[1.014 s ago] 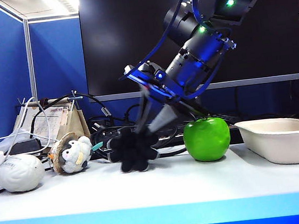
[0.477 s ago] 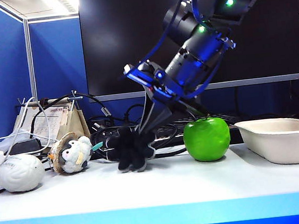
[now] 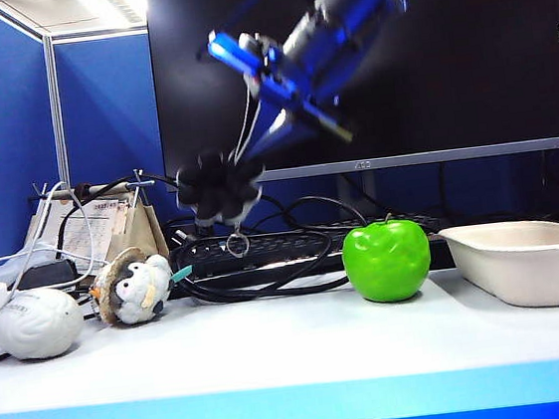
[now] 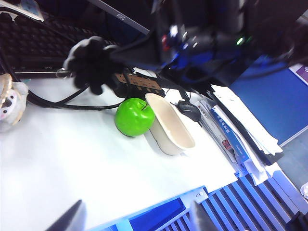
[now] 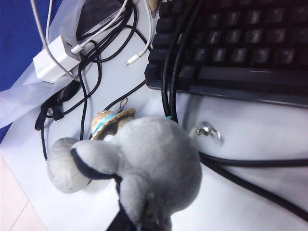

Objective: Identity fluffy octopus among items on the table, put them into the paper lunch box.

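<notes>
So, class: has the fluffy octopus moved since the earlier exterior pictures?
Yes. The fluffy octopus, held by the right gripper, has risen off the table, now hanging to the left of the green apple.

Blue partition panels (image 3: 98, 98) back left, big dark monitor (image 3: 364, 60) behind, ceiling light (image 3: 103, 3) on overhead.

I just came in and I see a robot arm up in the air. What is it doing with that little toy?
The right gripper has pinched the fluffy octopus in its fingers and holds it in the air above the table, its black underside toward the exterior camera. The paper lunch box waits empty on the right, past the green apple. The plush bird and brain-shaped ball sit at the left. The left gripper hangs open, away from it all.
</notes>
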Available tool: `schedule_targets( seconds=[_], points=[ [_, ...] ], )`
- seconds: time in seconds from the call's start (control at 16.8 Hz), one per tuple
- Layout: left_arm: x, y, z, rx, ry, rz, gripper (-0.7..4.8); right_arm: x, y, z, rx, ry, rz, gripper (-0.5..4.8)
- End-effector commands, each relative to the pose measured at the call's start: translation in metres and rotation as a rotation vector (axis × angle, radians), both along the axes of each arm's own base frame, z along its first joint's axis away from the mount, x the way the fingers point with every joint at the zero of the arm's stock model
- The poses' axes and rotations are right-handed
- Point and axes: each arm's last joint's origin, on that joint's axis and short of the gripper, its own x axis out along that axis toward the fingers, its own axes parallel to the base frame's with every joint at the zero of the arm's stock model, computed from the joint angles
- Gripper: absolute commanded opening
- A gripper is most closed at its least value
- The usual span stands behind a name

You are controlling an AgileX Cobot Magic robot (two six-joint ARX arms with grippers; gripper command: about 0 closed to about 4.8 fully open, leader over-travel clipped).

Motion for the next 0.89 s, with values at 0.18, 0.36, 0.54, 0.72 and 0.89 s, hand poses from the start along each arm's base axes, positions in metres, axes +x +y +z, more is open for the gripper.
schedule_targets(
  seconds=[0.18,0.36,0.54,0.72,0.89],
  points=[
    [0.000,0.000,0.003,0.001,-0.020,-0.001,2.83,-0.013,-0.029,0.041,-0.151,-0.071,-0.099,-0.05],
    [0.000,0.000,0.003,0.001,-0.021,-0.001,2.83,-0.026,-0.053,0.060,-0.244,-0.084,-0.168,-0.05],
    [0.000,0.000,0.003,0.001,-0.022,-0.001,2.83,-0.038,-0.067,0.067,-0.436,-0.117,-0.253,-0.05],
    [0.000,0.000,0.003,0.001,-0.022,-0.002,2.83,-0.043,-0.073,0.064,-0.551,-0.098,-0.278,-0.05],
    [0.000,0.000,0.003,0.001,-0.022,-0.003,2.83,-0.046,-0.080,0.062,-0.743,-0.122,-0.348,-0.05]
  ],
)
